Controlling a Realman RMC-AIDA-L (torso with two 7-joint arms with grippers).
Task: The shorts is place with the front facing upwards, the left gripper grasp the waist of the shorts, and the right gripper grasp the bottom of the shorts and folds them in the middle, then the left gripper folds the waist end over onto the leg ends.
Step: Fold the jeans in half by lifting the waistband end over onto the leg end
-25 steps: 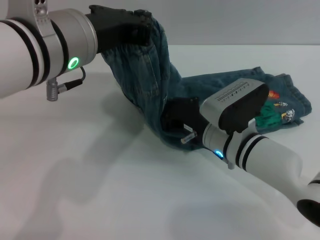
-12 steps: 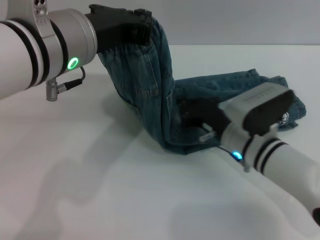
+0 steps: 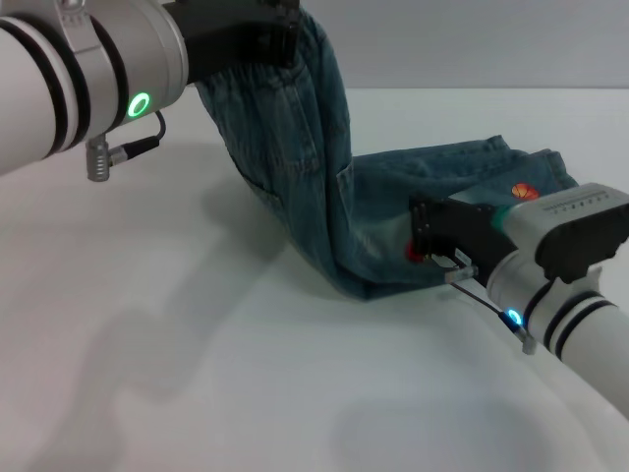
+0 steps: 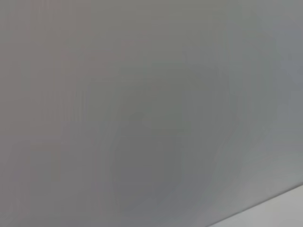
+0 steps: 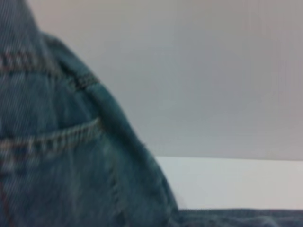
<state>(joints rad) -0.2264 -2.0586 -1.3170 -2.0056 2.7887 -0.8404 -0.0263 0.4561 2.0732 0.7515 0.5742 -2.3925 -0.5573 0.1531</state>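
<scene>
You have the shorts (image 3: 324, 187) half lifted off the white table (image 3: 147, 344): they are blue denim, paler and faded down the middle of the raised panel, with stitched seams and a pocket line showing on the hanging cloth. The left gripper (image 3: 257, 29) is up at the far left, well above the table, its black fingers clamped on the waist of the shorts (image 3: 260, 74), which bunches in gathered wrinkles just under the claw. From there the denim hangs down and forward in a curved drape, then lies flat across the table toward the right, where the leg ends (image 3: 536, 172) rest on the surface and a small orange-red patch (image 3: 524, 192) shows near the hem. The right gripper (image 3: 432, 236) sits low at the near edge of the flat part, its black body against the denim; you cannot tell whether its fingers are apart or together. Your right wrist view shows hanging denim with double stitching.
</scene>
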